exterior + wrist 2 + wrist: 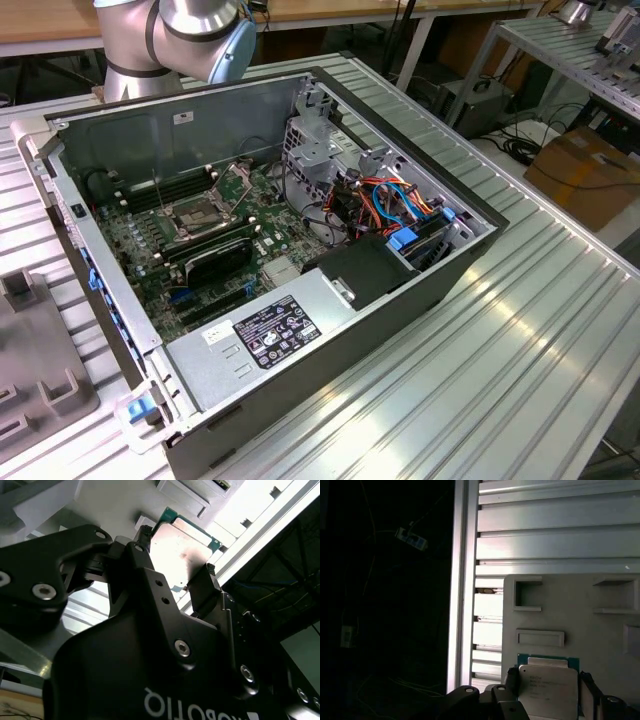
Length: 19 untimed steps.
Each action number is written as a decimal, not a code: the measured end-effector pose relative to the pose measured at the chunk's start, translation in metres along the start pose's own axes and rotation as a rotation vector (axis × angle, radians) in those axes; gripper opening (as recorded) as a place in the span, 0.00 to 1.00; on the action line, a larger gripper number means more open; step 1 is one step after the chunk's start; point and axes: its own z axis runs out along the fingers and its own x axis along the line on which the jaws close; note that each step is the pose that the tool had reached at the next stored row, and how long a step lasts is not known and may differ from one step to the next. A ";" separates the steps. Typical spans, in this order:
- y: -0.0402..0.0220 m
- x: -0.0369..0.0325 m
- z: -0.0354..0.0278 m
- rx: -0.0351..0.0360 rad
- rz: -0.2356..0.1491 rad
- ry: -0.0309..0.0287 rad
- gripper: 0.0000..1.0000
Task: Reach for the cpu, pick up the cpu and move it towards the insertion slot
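The cpu [547, 685], a square chip with a silver lid on a green board, lies against a grey moulded tray [600, 625]. In both wrist views my gripper [549, 692] straddles it, with one black finger on each of two opposite sides. The fingertips [207, 577] press against the cpu [185, 542] edges, so the gripper [175, 557] looks shut on it. I cannot tell whether the chip is lifted off the tray. In the exterior view the insertion slot [200, 212] sits on the motherboard inside the open computer case [420, 290], its steel plate hinged up. The arm [170, 40] reaches past the case's far side.
The case lies on a ribbed aluminium table [520, 360]. Inside it are a black expansion card [215, 262], a power supply [265, 335], and drive cages with orange and blue cables [390, 200]. The cpu's grey tray [40, 370] stands at the exterior view's left. The table edge [462, 580] runs beside the cpu's tray.
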 end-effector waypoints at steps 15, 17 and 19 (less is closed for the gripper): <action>0.0004 0.0003 -0.0140 0.0000 0.000 -0.0001 0.55; 0.0005 0.0004 -0.0156 0.0000 0.000 -0.0001 0.55; 0.0006 0.0004 -0.0185 0.0000 0.000 0.0000 0.55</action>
